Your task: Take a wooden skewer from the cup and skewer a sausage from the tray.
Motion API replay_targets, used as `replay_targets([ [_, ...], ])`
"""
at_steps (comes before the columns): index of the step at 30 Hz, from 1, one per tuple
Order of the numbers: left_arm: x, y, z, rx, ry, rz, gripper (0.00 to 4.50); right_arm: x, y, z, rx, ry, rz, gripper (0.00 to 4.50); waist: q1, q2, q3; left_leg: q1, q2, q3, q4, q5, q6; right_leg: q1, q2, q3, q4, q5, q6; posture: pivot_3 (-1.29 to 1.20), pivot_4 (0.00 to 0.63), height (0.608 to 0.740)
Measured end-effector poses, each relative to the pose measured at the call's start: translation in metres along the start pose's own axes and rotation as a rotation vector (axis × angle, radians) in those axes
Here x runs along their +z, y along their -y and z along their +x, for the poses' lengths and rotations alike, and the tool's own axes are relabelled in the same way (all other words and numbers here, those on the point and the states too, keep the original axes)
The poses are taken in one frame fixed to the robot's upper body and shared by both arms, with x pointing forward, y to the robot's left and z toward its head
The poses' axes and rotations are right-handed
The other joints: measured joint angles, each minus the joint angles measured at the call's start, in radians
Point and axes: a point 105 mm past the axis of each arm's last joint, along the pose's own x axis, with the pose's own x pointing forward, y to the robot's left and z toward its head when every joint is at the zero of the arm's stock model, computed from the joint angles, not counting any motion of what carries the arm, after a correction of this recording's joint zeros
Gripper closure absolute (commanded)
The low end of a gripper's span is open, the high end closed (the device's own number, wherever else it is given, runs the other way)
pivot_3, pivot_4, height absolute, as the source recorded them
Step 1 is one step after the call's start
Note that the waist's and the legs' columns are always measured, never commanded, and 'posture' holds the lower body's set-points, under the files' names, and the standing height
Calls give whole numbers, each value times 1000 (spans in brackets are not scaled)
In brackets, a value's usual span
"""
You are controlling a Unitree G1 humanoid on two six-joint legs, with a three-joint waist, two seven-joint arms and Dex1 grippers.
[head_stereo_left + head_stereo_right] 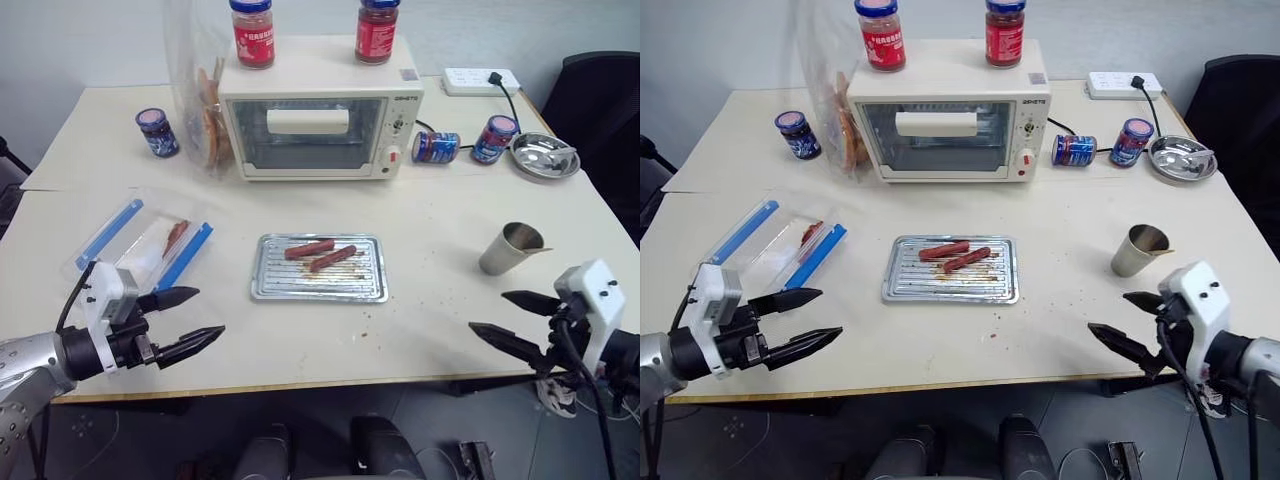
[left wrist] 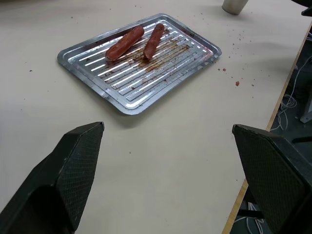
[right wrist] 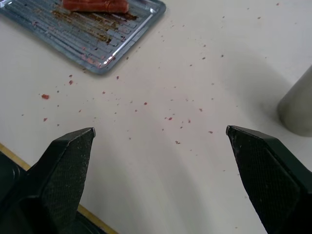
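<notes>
Fingers of left gripper (image 1: 187,321) and right gripper (image 1: 513,320) spread wide, empty, at near counter (image 1: 440,230) edge. Beyond: tray (image 1: 268,283) mid-counter with two sausages (image 1: 320,253), unpierced; cup (image 1: 509,249) right. Nothing yet begun. Wooden skewer (image 1: 540,249) barely visible at cup rim.

Bright, even light from overhead; shadows are soft and short, like the one beside the cup (image 1: 510,249). The tray (image 2: 87,48) ridges throw white glare. Wrist views are sharp, slightly hazy at the fingertips.
</notes>
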Motion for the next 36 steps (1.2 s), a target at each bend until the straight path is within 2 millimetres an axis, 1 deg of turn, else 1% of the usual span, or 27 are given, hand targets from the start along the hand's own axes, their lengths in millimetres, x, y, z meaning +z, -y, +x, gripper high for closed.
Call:
replay_targets([
  [2,-1,0,1,-2,-2,6,45,0,2,1,-6,4,-4,0,3,0,0,0,0,0,0,0,0,0,0,0,0,0,0,0,150,740],
  [5,-2,-3,8,-1,6,8,45,2,5,8,-27,12,-36,0,10,0,0,1,0,0,0,0,0,1,0,0,0,0,0,0,150,740],
  [8,-4,-8,11,18,-8,18,45,4,11,11,-82,25,-56,0,12,0,0,0,0,0,0,1,-2,0,0,0,-1,0,0,0,150,740],
  [11,-3,-15,13,43,-18,42,45,2,15,13,-135,51,-23,0,15,0,0,0,0,-1,0,1,-2,1,0,-1,-2,0,0,0,150,740],
  [13,-4,-20,17,41,-19,36,45,-2,17,14,-181,59,23,0,16,0,0,0,0,-1,0,1,-2,1,0,-1,-2,0,0,0,150,740],
  [17,-3,-19,22,4,-8,19,45,-5,12,12,-201,60,46,0,13,0,0,0,0,-1,0,1,-2,1,0,-1,-1,0,0,0,150,740],
  [19,2,-17,30,-40,3,36,45,-6,12,9,-244,68,54,0,13,0,0,0,0,-1,0,1,-2,1,0,-1,-1,0,0,0,150,740],
  [21,11,-18,42,-89,21,54,45,-6,17,7,-310,103,83,0,14,0,0,0,-1,-1,0,1,-2,1,0,-1,-1,0,1,0,150,740],
  [23,21,-14,54,-147,45,68,45,-2,23,6,-360,146,105,0,15,0,0,0,-1,-1,0,2,-4,2,-1,-1,0,1,1,0,150,740],
  [24,28,-11,63,-191,60,60,45,0,26,5,-389,163,110,0,16,0,0,0,-1,-2,1,2,-4,2,-1,-1,0,1,1,0,150,740],
  [29,62,10,92,-395,125,68,45,15,37,3,-489,244,105,0,8,0,0,-1,-1,-1,1,2,-5,-1,0,-1,1,1,1,0,150,740],
  [32,71,21,105,-480,146,75,45,20,41,2,-524,264,97,0,7,0,0,-1,-1,0,1,2,-5,-2,1,0,2,1,1,0,150,740],
  [36,75,30,118,-544,157,72,45,24,40,8,-516,273,92,0,10,0,0,-2,-1,0,2,3,-5,-3,1,0,5,1,1,0,150,740],
])
